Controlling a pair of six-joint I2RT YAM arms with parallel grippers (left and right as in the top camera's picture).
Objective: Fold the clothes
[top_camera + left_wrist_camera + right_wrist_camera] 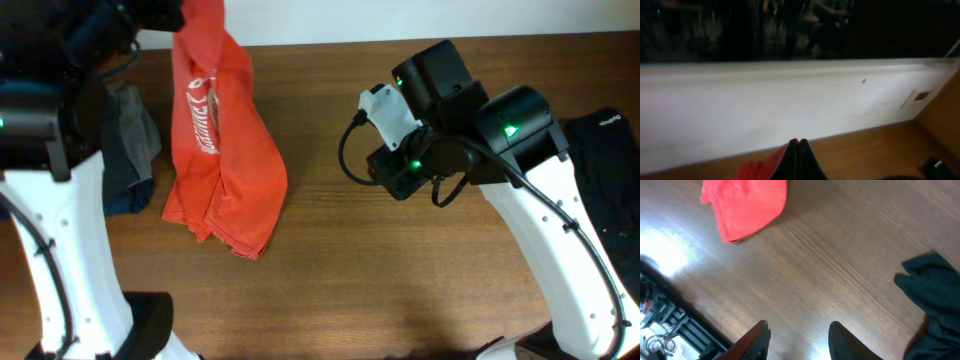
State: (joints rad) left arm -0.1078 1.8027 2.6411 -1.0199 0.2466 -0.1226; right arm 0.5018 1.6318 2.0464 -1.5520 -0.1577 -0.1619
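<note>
right gripper (pixel 797 326) apart, left gripper (pixel 799 145) clamped on orange shirt (pixel 220 140) at 10 o'clock, black shirt (pixel 612 170) at 3 o'clock

A brown wood-grain counter (pixel 400 270) is carrying three garments. An orange-red T-shirt (pixel 225 170) is hanging from the left gripper at about ten o'clock. Its lower folds are resting on the wood, and its top end is rising off the surface toward eleven o'clock. Just beside it, at nine o'clock near the left edge, a grey-blue garment (pixel 130 150) is lying crumpled, and whether the two are touching cannot be told. At three o'clock, well apart from both, a black shirt (pixel 610 170) is lying against the right edge, partly hidden. The middle of the counter is showing bare wood with soft glare.
</note>
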